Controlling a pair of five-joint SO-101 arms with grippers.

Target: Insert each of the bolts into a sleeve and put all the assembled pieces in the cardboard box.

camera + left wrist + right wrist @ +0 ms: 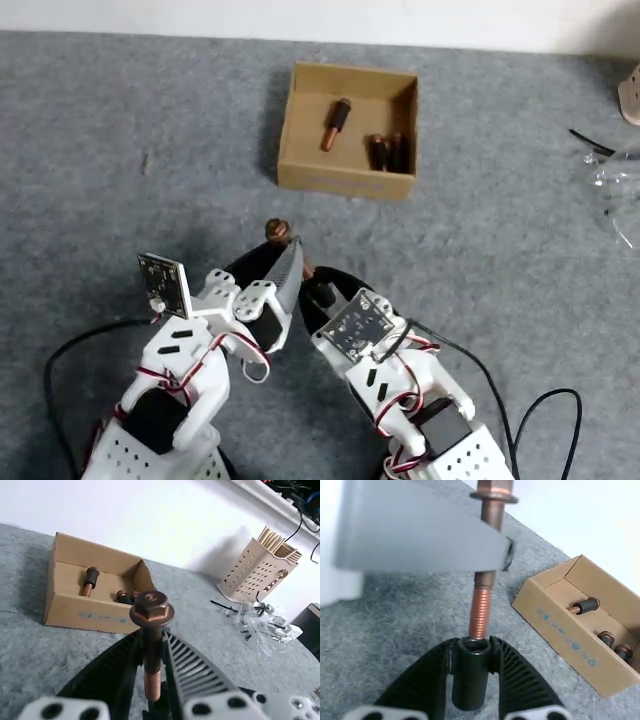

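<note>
We can read no text, number or sign. We find a short line of blue print (100,616) on the outer wall of the box (65,602), too blurred to make out.

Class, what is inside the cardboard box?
One sleeved bolt lies apart in the cardboard box, two more together. From the wrist views its near wall covers the pair's lower ends.

Copper-coloured bolt (151,614), black sleeve (470,680), black ribbed fingers (517,677), brown cardboard box (340,178) with seemingly blue print, speckled grey table (120,150)
</note>
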